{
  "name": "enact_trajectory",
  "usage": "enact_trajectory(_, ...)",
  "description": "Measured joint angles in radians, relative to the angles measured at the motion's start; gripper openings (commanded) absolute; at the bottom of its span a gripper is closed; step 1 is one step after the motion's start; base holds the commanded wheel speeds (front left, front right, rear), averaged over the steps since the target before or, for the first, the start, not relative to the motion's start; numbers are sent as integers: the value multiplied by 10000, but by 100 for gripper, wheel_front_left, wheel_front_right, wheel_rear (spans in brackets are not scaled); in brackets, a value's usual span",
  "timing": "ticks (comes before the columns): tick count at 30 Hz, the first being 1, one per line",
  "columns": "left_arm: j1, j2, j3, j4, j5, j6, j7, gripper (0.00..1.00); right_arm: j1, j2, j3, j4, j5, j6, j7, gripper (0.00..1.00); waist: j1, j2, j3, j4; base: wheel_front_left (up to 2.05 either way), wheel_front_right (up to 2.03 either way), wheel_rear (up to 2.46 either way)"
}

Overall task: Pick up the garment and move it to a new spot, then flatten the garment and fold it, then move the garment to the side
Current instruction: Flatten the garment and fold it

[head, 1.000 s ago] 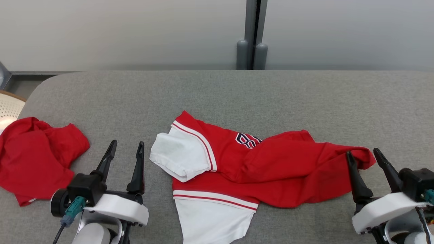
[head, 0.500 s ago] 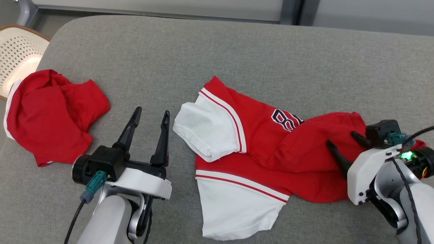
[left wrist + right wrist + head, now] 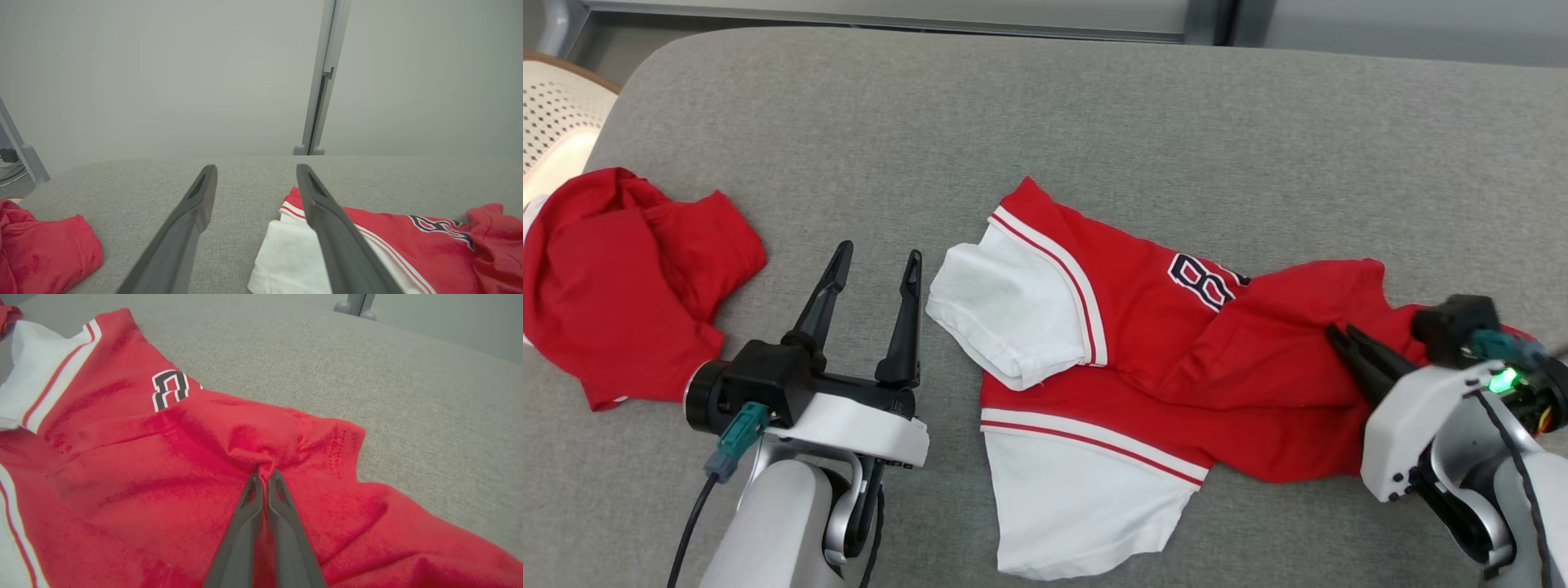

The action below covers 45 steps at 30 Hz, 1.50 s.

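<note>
Grey fabric table [image 3: 1094, 106] with a rounded corner, pale wall panels [image 3: 163, 81] behind; right claw [image 3: 265, 473] clenched on the red-and-white garment [image 3: 1143, 327]; left claw [image 3: 880, 249] spread wide, empty

Some kind of lab or test room, seemingly; a grey cloth-covered table [image 3: 1094, 106] is backed by bare pale panels [image 3: 163, 81] and a metal post [image 3: 322, 81]; a perforated basket [image 3: 551, 114] is parked alongside.

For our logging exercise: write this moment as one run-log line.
right jaws: shut on shirt | left jaws: open, empty | shirt: crumpled on table | red cloth: far left
</note>
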Motion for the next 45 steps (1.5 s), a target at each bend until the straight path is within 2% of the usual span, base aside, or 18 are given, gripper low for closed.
enact_trajectory(6,-6,-19,274,-79,151,-4,0,100,1504,669,-1039,-1386,-895,0,-895,0,0,0,-57,-362,0,0,0)
enact_trajectory(12,61,2,464,-50,257,-52,0,100,3267,2031,-1661,-1820,-1816,-2,-1755,0,0,0,-179,-640,0,0,0)
enact_trajectory(13,71,-4,491,-33,257,-52,0,100,3469,2259,-1701,-1747,-1948,-2,-1956,21,0,0,-203,-661,0,0,0)
enact_trajectory(14,86,0,522,-12,261,-52,0,100,3649,2452,-1693,-1615,-2040,-2,-2121,51,0,1,-231,-686,0,0,0)
enact_trajectory(15,105,-4,554,-6,261,-50,0,100,3794,2615,-1661,-1442,-2056,-2,-2261,96,0,0,-253,-709,0,0,0)
enact_trajectory(16,120,0,583,12,261,-48,0,100,3902,2734,-1616,-1262,-2069,-2,-2449,100,0,1,-270,-726,0,0,0)
enact_trajectory(22,296,-10,748,23,295,50,0,100,3917,3085,-1511,-863,-1908,10,-3678,100,0,0,-314,-839,0,0,0)
enact_trajectory(28,487,6,1001,-79,359,186,0,100,3561,3145,-1505,-1783,-1434,4,-4533,100,0,0,-433,-1019,0,0,0)
enact_trajectory(34,845,40,1191,-86,382,272,-2,100,3387,2922,-2082,-2485,-1292,4,-4504,100,0,0,-840,-1172,0,0,0)
enact_trajectory(39,1300,107,1200,-4,476,290,0,100,3162,2562,-2767,-2472,-1260,-2,-4245,100,0,0,-1337,-1294,0,0,0)
enact_trajectory(45,1695,184,1106,109,502,330,36,100,3226,2514,-3104,-2334,-1166,-2,-3981,100,0,1,-1865,-1373,0,0,0)
